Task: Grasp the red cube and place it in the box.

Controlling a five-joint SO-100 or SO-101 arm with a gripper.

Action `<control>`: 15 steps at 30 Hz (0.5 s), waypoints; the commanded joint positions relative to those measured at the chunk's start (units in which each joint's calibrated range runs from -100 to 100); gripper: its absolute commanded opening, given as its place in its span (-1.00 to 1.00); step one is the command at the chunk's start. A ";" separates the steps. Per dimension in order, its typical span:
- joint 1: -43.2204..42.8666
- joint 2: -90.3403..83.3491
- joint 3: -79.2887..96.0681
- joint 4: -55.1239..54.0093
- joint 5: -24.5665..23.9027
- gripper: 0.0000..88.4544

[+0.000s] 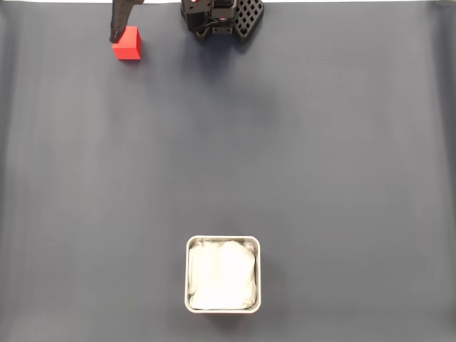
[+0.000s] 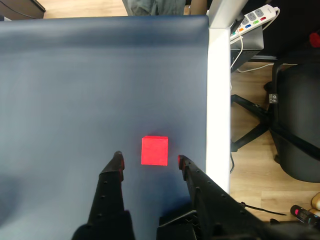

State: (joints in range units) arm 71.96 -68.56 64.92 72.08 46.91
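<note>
Now, count: 1 red cube (image 2: 154, 150), 1 box (image 1: 223, 274).
Cube look: matte, plain.
Gripper (image 2: 149, 161): spread apart at cube's 6 o'clock, holding nothing.

arm base (image 1: 221, 18): cut off by the top edge of the fixed view, only its lower black part showed.
gripper (image 1: 116, 35): one dark finger came in from the top edge, upper left; the other finger couldn't be made out, so jaw state was unreadable there.
red cube (image 1: 129, 44): upper left corner hidden behind that finger.
gripper (image 2: 149, 161): finger roots ran off the wrist view's bottom edge.
office chair (image 2: 295, 125): cut by the right edge.
</note>
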 commanded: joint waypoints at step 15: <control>1.12 -2.15 6.25 -5.11 0.93 -0.30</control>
State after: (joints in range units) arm 72.40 -69.52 71.07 68.34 47.30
